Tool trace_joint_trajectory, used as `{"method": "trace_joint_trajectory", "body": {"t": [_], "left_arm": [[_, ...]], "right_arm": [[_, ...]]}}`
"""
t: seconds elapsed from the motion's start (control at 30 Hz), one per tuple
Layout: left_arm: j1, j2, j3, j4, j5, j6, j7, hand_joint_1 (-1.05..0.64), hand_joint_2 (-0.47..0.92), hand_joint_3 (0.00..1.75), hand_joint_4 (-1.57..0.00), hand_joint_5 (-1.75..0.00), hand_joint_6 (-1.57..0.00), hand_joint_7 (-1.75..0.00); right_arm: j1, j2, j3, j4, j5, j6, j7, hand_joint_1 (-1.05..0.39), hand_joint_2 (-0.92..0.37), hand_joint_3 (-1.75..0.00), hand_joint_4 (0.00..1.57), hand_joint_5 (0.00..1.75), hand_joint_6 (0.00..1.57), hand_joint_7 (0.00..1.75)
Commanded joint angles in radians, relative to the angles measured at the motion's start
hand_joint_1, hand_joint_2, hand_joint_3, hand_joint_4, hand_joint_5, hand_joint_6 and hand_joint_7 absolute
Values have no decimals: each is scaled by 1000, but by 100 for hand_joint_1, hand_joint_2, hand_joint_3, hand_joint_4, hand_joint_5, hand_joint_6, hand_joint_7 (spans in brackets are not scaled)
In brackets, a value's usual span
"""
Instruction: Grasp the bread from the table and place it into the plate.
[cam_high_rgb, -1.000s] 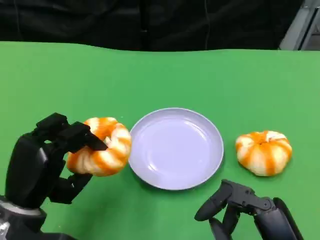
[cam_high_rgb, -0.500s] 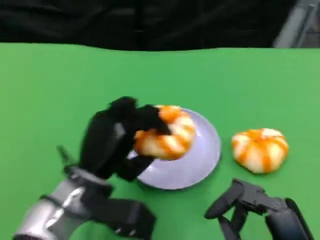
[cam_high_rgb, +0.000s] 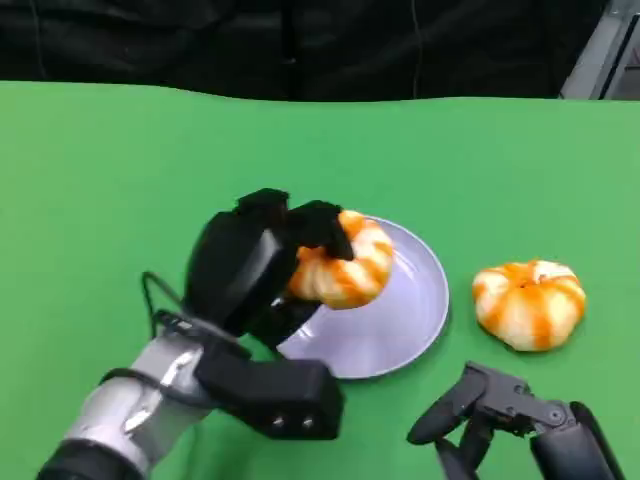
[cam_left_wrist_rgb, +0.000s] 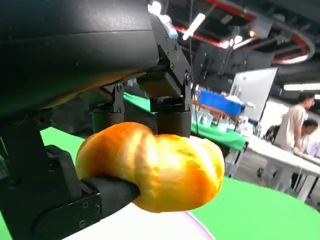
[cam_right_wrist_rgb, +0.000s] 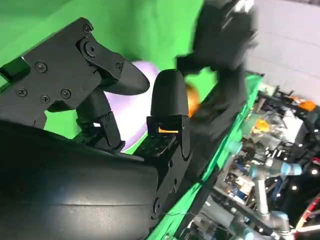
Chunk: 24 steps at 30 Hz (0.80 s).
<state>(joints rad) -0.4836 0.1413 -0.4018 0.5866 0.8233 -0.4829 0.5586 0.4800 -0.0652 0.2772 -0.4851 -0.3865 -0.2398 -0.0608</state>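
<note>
My left hand (cam_high_rgb: 250, 265) grips an orange-and-white striped bread roll (cam_high_rgb: 343, 262) and holds it over the left part of the pale lilac plate (cam_high_rgb: 405, 310). In the left wrist view the roll (cam_left_wrist_rgb: 155, 170) sits pinched between the black fingers (cam_left_wrist_rgb: 167, 107), with the plate's rim (cam_left_wrist_rgb: 165, 227) just beneath it. A second striped roll (cam_high_rgb: 528, 303) lies on the green table to the right of the plate. My right hand (cam_high_rgb: 500, 415) hovers low at the front right, fingers closed and holding nothing.
The green table (cam_high_rgb: 120, 170) stretches wide to the left and behind the plate, ending at a dark backdrop. In the left wrist view, people (cam_left_wrist_rgb: 295, 127) stand at distant tables beyond the table's edge.
My left hand has carried the roll from the table left of the plate rightward and slightly down, over the plate. The right hand has barely moved.
</note>
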Motion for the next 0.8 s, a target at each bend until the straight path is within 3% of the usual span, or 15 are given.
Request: {"method": "trace_joint_trajectory", "body": {"t": [0.03,0.3,0.33,0.4,0.43,0.47,0.5,0.57,0.8], "left_arm": [[-18,-7,-15,6,-8,36,-8,-13,19,149,-93,-175,-84,-152],[-10,-31,-31,7,-16,99,-18,-14,22,144,-94,-175,-84,-151],[-4,-34,-40,-31,-10,193,-131,-15,22,142,-93,-175,-84,-150],[4,-33,-68,-115,15,387,-379,-30,64,67,-41,-94,-45,-66],[9,-30,-81,-149,27,454,-470,-42,81,40,-18,-63,-28,-33],[14,-26,-91,-176,34,494,-524,-50,86,33,-9,-49,-21,-21],[20,-23,-98,-198,36,524,-564,-57,90,32,-4,-36,-14,-12],[29,-19,-109,-238,38,570,-612,-61,91,32,-1,-26,-10,-7],[40,-9,-128,-291,35,627,-654,-62,92,33,0,-21,-9,-4]], "right_arm": [[11,-4,-3,-23,-1,16,2,-14,-44,-115,83,161,74,119],[9,-3,-1,-24,-7,16,-2,-14,-44,-116,84,159,74,119],[10,-3,1,-25,-7,18,0,-14,-44,-117,84,159,74,119],[12,0,5,-30,-5,24,2,-14,-43,-117,84,159,74,119],[12,0,6,-31,-5,24,2,-14,-43,-118,84,160,74,119],[14,0,6,-32,-6,23,1,-14,-43,-118,84,160,74,119],[14,-1,6,-32,-6,22,0,-14,-42,-119,84,160,74,119],[15,-1,7,-33,-7,21,-1,-14,-42,-119,84,160,74,119],[15,-2,7,-34,-7,23,-1,-14,-41,-120,84,160,74,119]]}}
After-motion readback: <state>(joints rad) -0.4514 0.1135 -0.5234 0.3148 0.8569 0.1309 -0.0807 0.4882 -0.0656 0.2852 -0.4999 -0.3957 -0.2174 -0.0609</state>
